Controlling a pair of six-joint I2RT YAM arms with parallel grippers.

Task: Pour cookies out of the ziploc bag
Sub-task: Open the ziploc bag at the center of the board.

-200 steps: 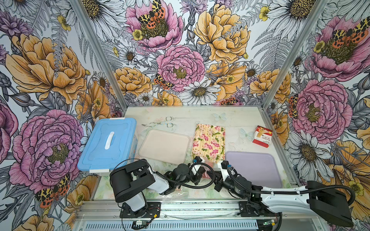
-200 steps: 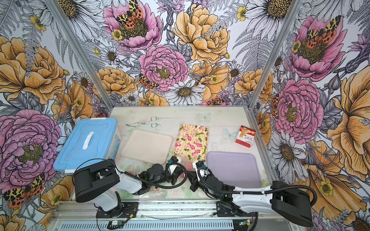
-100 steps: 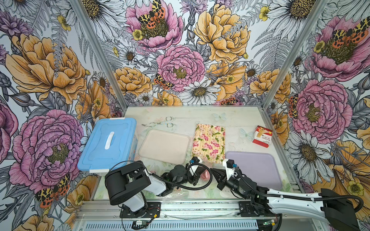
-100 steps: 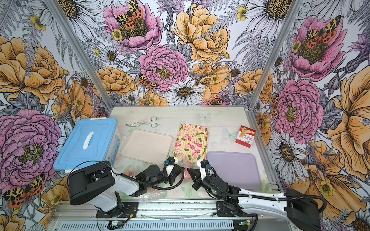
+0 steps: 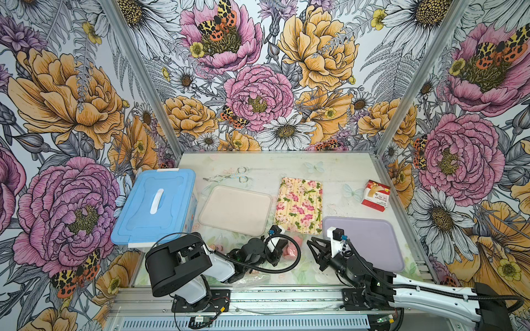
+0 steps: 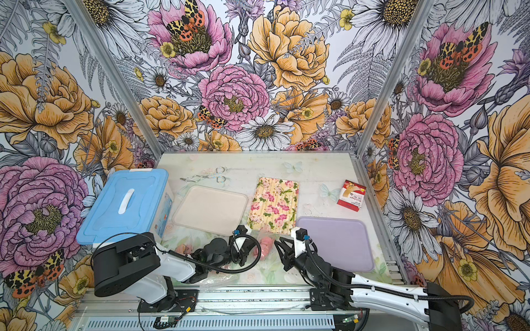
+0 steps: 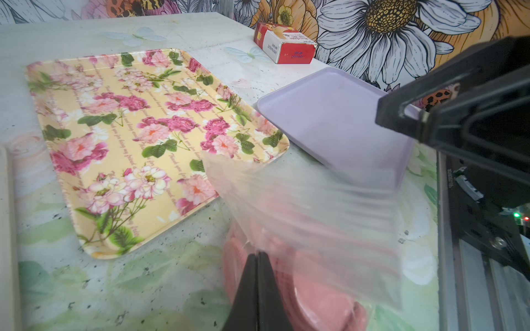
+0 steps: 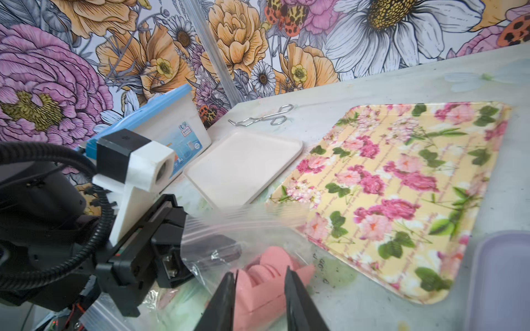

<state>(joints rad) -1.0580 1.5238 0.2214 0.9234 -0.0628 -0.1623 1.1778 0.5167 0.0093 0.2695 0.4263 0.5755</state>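
2 grippers low at table front. Left gripper [image 7: 257,253]: jaws pinched together on ziploc bag [image 7: 309,200]. Pink cookies [image 8: 272,258] inside bag, just before floral tray [image 5: 299,205]. Right gripper [image 8: 259,272]: jaws apart, facing cookies.

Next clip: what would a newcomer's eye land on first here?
The loud floral wallpaper on all three walls. Then, near the front of the table, the left gripper pinching a clear ziploc bag of pink cookies, with the right gripper open beside it, in front of the rose-printed tray.
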